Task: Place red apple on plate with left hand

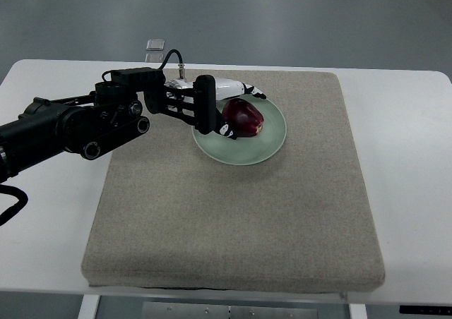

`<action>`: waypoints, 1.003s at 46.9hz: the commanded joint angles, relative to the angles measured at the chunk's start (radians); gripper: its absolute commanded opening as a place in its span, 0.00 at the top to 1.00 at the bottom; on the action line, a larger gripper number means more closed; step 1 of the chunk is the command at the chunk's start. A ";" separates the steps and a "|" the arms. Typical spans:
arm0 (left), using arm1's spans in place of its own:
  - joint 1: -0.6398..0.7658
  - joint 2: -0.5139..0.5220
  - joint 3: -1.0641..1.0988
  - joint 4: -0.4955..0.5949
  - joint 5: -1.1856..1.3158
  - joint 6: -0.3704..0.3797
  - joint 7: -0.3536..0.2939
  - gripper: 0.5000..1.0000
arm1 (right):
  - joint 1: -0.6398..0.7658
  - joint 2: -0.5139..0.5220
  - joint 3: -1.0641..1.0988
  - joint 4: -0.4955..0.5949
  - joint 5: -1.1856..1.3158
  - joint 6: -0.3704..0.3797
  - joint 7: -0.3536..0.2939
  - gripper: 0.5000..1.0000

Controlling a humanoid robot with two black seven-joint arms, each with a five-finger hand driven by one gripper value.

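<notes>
- Apple above the plate, contact unclear; left hand open around it.
- Risk: a snagging finger on the way out rolls it off the rim onto the mat.

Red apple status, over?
Left robot hand over the plate, fingers around the red apple. Apple above the plate; contact unclear. Right arm not in view. Nothing in the way.
</notes>
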 commanded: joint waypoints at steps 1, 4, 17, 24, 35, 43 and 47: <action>-0.006 0.002 -0.006 -0.001 -0.028 -0.016 0.000 0.01 | 0.000 0.000 0.000 0.000 0.000 0.000 0.000 0.14; -0.012 0.009 -0.011 -0.001 -0.085 -0.032 0.000 0.01 | 0.000 0.000 0.000 0.000 0.000 0.000 0.001 0.14; -0.053 0.078 -0.017 0.018 -0.578 -0.036 0.000 0.01 | 0.000 0.000 0.000 0.000 0.000 0.000 0.000 0.14; -0.075 0.113 -0.018 0.045 -0.859 -0.038 0.000 0.00 | 0.000 0.000 0.000 0.000 0.000 0.000 0.000 0.14; -0.064 0.229 -0.093 0.051 -1.212 -0.099 0.005 0.00 | 0.000 0.000 0.000 0.001 0.000 0.000 0.000 0.14; 0.002 0.295 -0.143 0.056 -1.373 -0.148 0.024 0.00 | 0.000 0.000 0.000 0.000 0.000 0.000 0.000 0.14; 0.037 0.295 -0.169 0.059 -1.464 -0.177 0.072 0.00 | 0.000 0.000 0.000 0.001 0.000 0.000 0.000 0.14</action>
